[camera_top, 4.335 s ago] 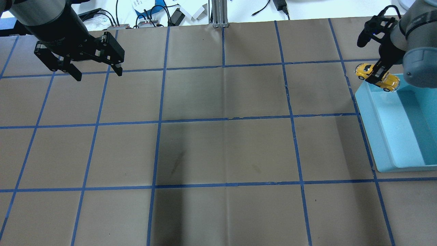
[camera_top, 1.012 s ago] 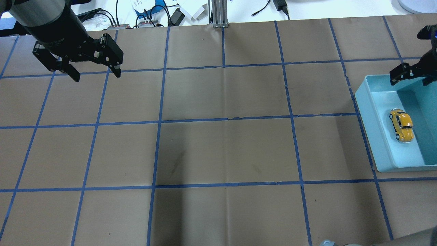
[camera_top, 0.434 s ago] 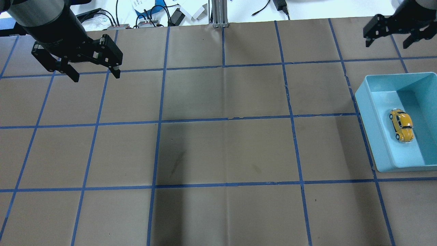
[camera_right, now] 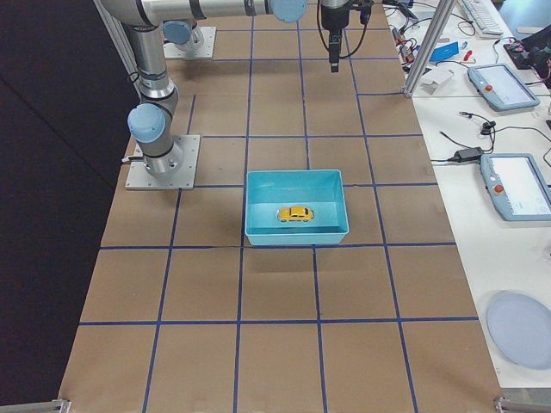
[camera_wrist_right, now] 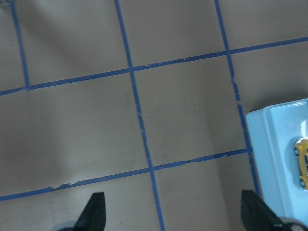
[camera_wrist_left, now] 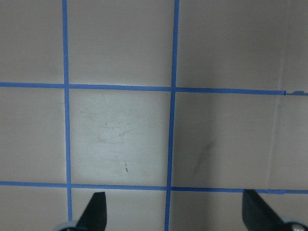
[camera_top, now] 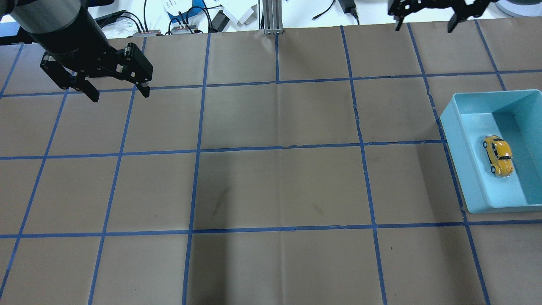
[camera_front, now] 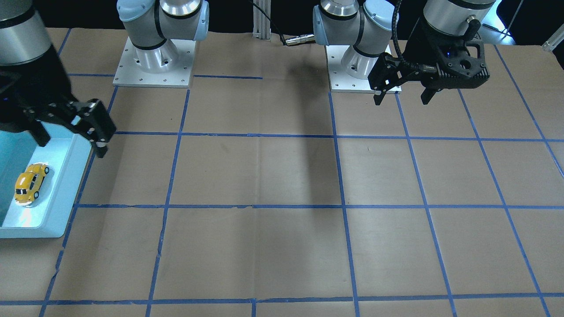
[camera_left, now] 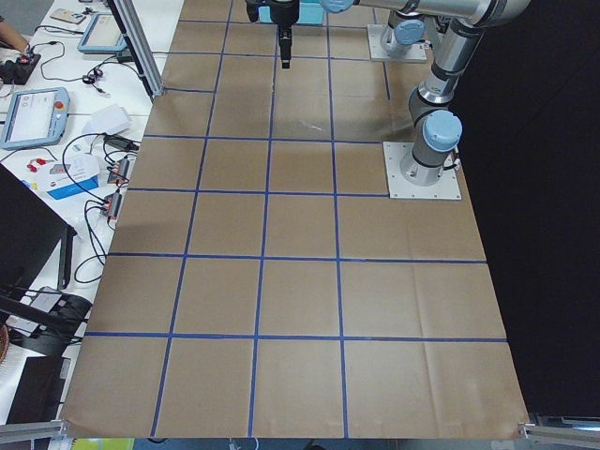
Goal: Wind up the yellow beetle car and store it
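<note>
The yellow beetle car [camera_top: 498, 155] lies on its wheels inside a teal bin [camera_top: 461, 156] at the table's right edge. It also shows in the front view [camera_front: 31, 183], the exterior right view [camera_right: 296, 213] and the right wrist view [camera_wrist_right: 302, 161]. My right gripper [camera_top: 424, 27] is open and empty. It hangs high above the table, beyond the bin's far left corner, apart from the car. In the front view, the right gripper [camera_front: 72, 147] overlaps the bin's rim [camera_front: 66, 185]. My left gripper [camera_top: 120, 95] is open and empty over the far left of the table [camera_front: 402, 101].
An aluminium post [camera_top: 271, 17] stands at the table's far edge, with cables and small boxes [camera_top: 190, 19] behind it. The two arm bases [camera_front: 154, 61] [camera_front: 361, 66] are bolted to the robot's side of the table. Blue tape lines grid the brown table cover.
The right gripper held the car over the bin's far corner. It has since let the car go into the bin, and risen away toward the far left. The left arm has barely moved.
</note>
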`<control>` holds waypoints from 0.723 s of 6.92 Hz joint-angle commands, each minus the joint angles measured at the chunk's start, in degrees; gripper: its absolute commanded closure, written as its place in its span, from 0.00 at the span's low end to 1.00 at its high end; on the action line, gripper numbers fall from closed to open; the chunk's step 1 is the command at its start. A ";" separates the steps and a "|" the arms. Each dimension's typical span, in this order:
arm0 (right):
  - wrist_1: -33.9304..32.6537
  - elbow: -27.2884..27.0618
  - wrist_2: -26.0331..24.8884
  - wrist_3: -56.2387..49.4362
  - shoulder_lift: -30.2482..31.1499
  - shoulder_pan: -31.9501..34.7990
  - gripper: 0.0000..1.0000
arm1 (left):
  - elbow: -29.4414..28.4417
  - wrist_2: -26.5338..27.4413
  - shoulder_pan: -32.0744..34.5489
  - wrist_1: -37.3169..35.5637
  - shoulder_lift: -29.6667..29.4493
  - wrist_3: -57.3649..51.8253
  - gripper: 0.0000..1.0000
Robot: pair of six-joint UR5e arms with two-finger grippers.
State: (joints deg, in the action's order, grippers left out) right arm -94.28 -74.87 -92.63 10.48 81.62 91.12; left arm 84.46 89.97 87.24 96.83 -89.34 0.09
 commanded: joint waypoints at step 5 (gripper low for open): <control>0.07 -7.20 4.47 2.96 6.35 4.67 0.00 | 0.00 1.44 0.12 2.40 0.48 0.00 0.00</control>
State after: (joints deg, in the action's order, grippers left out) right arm -93.80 -79.27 -88.36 13.40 87.57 95.49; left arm 84.46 91.36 87.36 99.15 -88.89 0.09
